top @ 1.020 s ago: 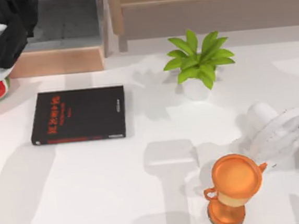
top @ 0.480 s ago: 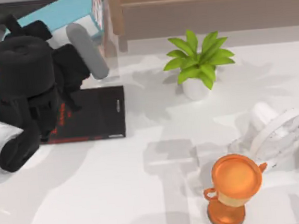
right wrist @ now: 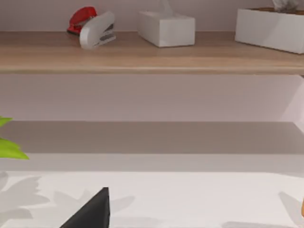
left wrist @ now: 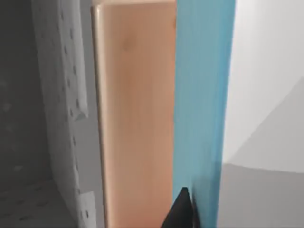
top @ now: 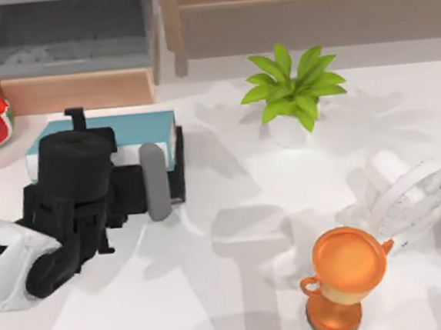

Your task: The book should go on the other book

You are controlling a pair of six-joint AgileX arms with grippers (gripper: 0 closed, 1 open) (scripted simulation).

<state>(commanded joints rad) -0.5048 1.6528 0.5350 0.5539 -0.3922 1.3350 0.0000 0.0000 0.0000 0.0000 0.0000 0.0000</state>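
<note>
1. A white bench [top: 240, 302] fills most of the top view, with a wooden shelf unit [top: 83, 90] along the upper left of the frame.
2. The book [top: 110, 134], light blue, lies at the left of the frame over the other book [top: 176, 173], whose black edge peeks out at its right side.
3. The left gripper [top: 122, 190] sits at the blue book's near edge. I cannot tell whether it is grasping or released, since the arm hides the fingers.
4. My judgement: the step in hand is the set-down. Doing it well means lowering flat, squaring the edges to the black cover, then opening and withdrawing straight back so the book is not dragged.
5. The left wrist view adds the blue cover up close, running past a wooden panel [left wrist: 135, 109] of the shelf unit, with a dark fingertip [left wrist: 180, 211] at the cover's edge.
6. Outward, the top view shows a potted plant [top: 291, 89], an orange trophy [top: 346, 274] and a white fan [top: 408, 195].
7. The right wrist view adds a wall shelf with a stapler [right wrist: 97, 29] and tissue box [right wrist: 166, 27]; the right arm looks parked.
</note>
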